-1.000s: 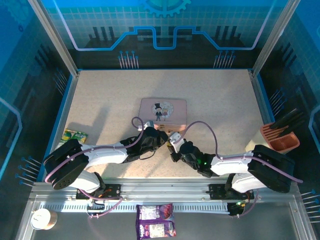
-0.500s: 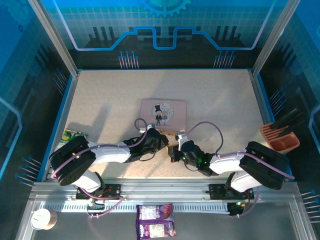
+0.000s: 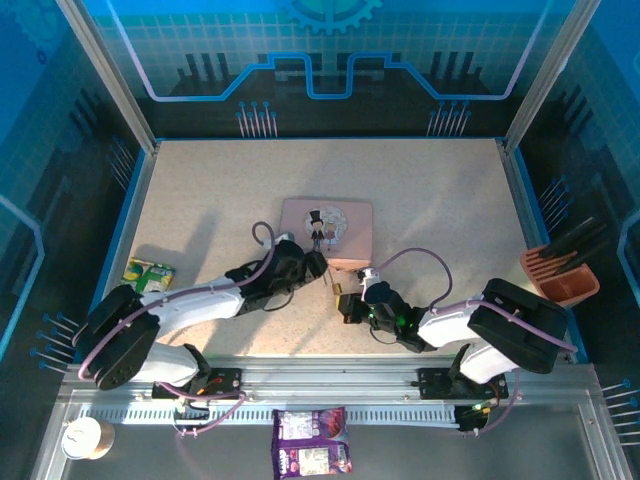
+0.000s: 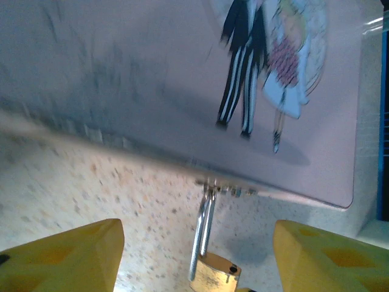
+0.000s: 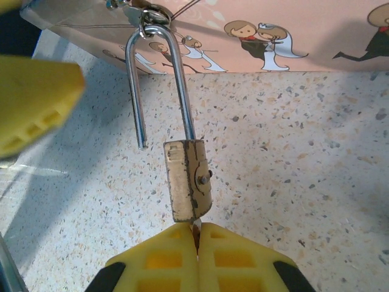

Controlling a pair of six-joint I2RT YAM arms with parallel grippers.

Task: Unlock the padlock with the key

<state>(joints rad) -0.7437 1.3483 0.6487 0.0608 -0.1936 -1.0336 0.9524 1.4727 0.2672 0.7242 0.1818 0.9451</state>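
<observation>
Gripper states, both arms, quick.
Left gripper: open, holding nothing.
Right gripper: closed on the key, which meets the bottom of the padlock.

The speckled beige surface [image 3: 440,200] carries a pink tin [image 3: 340,225] just beyond the left hand [image 3: 322,268], and a green packet [image 3: 149,272] well off to that hand's left.

Top view high, looking down; wrist views close (both share padlock [image 5: 188,180])
</observation>
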